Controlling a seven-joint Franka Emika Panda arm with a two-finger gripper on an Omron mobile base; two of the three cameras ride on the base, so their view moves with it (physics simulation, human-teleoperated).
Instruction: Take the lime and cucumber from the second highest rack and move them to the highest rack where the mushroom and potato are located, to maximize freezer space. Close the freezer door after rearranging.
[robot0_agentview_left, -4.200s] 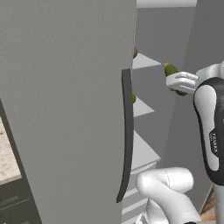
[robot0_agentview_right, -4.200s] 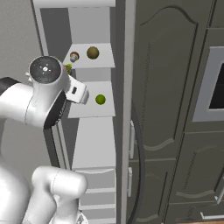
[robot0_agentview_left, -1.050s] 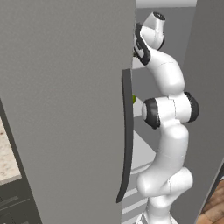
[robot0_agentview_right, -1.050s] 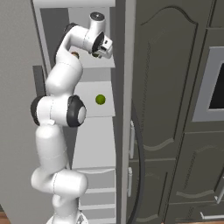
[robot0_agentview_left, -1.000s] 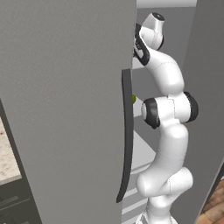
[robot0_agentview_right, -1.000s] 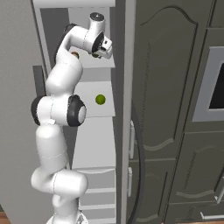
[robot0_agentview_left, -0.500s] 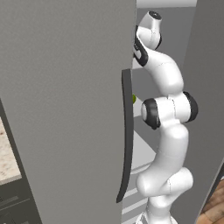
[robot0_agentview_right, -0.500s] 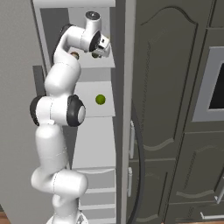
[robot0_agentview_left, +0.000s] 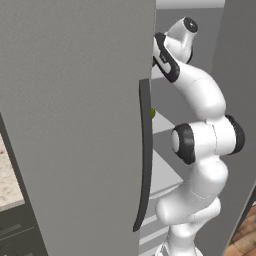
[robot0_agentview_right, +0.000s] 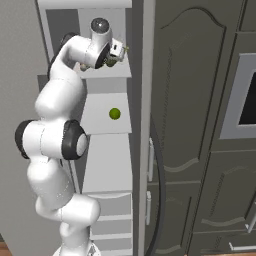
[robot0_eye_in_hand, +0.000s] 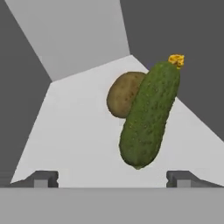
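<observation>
The freezer door (robot0_agentview_left: 75, 125) stands open. On the freezer's (robot0_agentview_right: 107, 165) highest rack (robot0_eye_in_hand: 83, 135), the cucumber (robot0_eye_in_hand: 148, 113) now lies against the potato (robot0_eye_in_hand: 122, 94), just released by the spread gripper (robot0_eye_in_hand: 113, 177). The lime (robot0_agentview_right: 115, 114) remains one rack below, so it goes next.

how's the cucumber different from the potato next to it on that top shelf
The cucumber is long and dark green with a bumpy skin and a yellow tip; the potato is a rounded brown lump. The cucumber looks the longer of the two. The cucumber lies nearer the hand camera and covers part of the potato, which sits behind it toward the back wall. Both rest on the same pale shelf, close together or touching.
</observation>
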